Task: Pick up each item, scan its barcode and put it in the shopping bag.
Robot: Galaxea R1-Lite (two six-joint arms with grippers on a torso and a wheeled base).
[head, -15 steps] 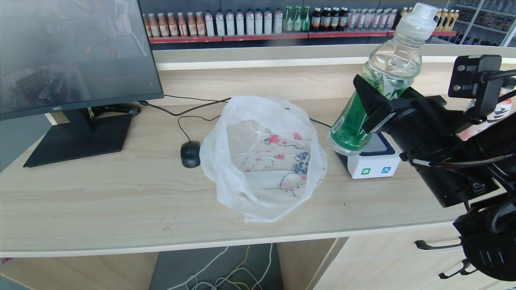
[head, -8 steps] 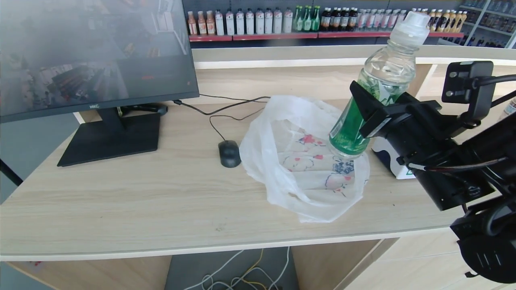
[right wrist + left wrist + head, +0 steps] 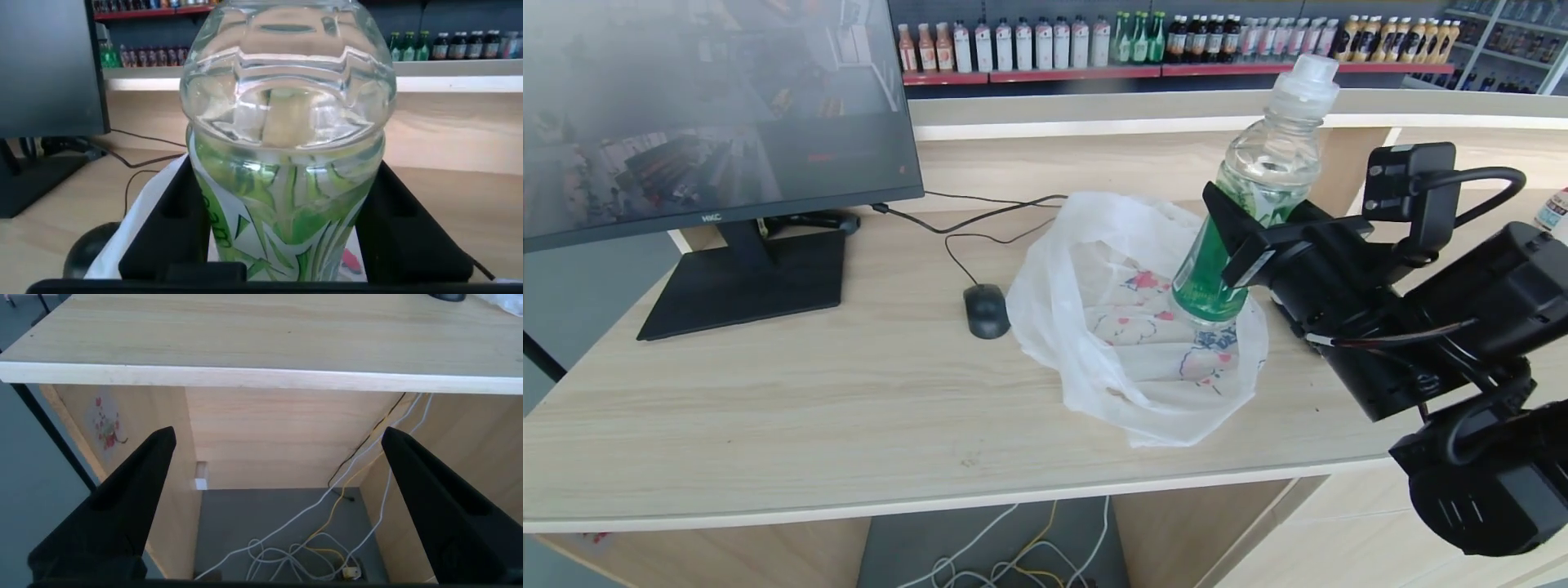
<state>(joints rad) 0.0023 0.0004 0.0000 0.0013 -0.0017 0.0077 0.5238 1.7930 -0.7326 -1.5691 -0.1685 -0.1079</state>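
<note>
Bottle moved over bag, left jaws apart

Bottle cap beyond the edge

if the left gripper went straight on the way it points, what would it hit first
Probably the back panel of the recess under the counter: the open left gripper aims below its edge. Cables lie lower; depth is unclear.

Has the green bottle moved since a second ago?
Yes. The bottle, shut in the right hand, went left and lower, from beside the shopping bag to over its open mouth.
</note>
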